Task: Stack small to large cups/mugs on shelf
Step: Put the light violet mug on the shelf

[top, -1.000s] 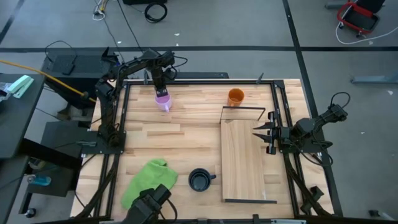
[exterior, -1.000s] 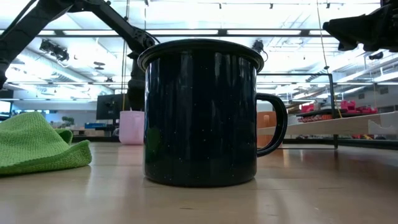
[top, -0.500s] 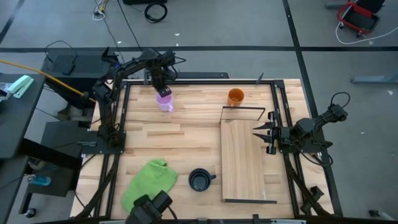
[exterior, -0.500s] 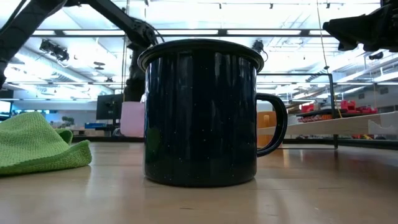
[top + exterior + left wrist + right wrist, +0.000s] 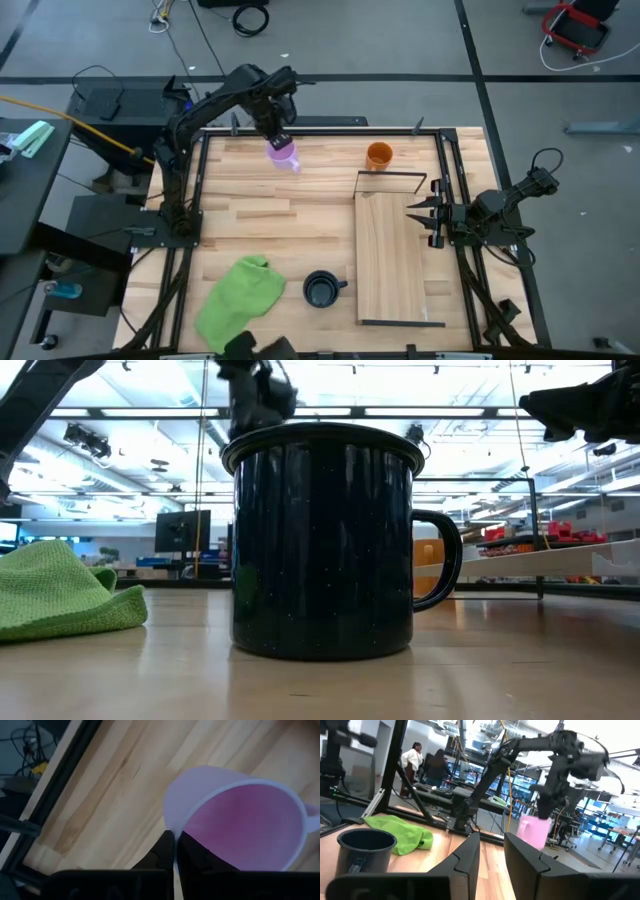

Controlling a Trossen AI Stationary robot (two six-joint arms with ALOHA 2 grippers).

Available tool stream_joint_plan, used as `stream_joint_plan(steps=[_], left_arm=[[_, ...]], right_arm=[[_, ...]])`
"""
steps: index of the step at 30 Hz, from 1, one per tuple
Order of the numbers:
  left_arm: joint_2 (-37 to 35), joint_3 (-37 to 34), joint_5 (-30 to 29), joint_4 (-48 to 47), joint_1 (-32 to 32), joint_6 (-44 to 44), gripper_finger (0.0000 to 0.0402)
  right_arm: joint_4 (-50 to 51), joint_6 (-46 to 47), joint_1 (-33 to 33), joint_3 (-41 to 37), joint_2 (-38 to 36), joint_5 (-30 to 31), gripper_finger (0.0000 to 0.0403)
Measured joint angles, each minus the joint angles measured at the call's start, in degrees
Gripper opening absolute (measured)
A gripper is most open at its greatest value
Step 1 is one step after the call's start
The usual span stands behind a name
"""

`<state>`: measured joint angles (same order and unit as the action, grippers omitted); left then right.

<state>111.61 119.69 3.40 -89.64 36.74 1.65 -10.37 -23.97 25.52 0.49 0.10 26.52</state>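
Lifting purple mug [image 5: 284, 154] rightward since before, left fingers [image 5: 172, 851] pinching its rim, right fingers [image 5: 492, 851] parted.

In the low view the black mug [image 5: 322, 540] blocks all but a sliver of the orange mug [image 5: 428, 568], and hides the light purple mug altogether.

black mug [image 5: 364, 851], green cloth [image 5: 400, 832], lifted purple mug [image 5: 535, 832]
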Motion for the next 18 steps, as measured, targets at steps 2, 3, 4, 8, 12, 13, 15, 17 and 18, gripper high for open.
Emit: stream_joint_plan(steps=[2, 3, 4, 8, 12, 13, 15, 17, 18], left_arm=[[0.0, 2.7, 0.0, -0.5, -1.6, -2.5, 0.0012], [0.0, 3.9, -0.1, -0.4, -2.5, -4.0, 0.0012], [0.0, 5.0, -0.1, -0.4, -3.3, -5.3, 0.0012], [0.0, 8.4, 0.6, -0.4, -6.6, -9.5, 0.0012], [0.0, 9.4, 2.5, -0.4, -9.9, -14.6, 0.0012], [0.0, 9.4, 2.5, -0.4, -10.8, -15.6, 0.0012], [0.0, 9.4, 2.6, -0.4, -12.6, -17.6, 0.0012], [0.0, 9.4, 2.8, -0.4, -14.5, -19.1, 0.0012], [0.0, 9.4, 3.0, -0.4, -15.4, -19.6, 0.0012]], right_arm=[[0.0, 0.0, 0.0, 0.0, 0.0, 0.0, 0.0097], [0.0, 0.0, 0.0, 0.0, 0.0, 0.0, 0.0097], [0.0, 0.0, 0.0, 0.0, 0.0, 0.0, 0.0097], [0.0, 0.0, 0.0, 0.0, 0.0, 0.0, 0.0097], [0.0, 0.0, 0.0, 0.0, 0.0, 0.0, 0.0097], [0.0, 0.0, 0.0, 0.0, 0.0, 0.0, 0.0097], [0.0, 0.0, 0.0, 0.0, 0.0, 0.0, 0.0097], [0.0, 0.0, 0.0, 0.0, 0.0, 0.0, 0.0096], [0.0, 0.0, 0.0, 0.0, 0.0, 0.0, 0.0097]])
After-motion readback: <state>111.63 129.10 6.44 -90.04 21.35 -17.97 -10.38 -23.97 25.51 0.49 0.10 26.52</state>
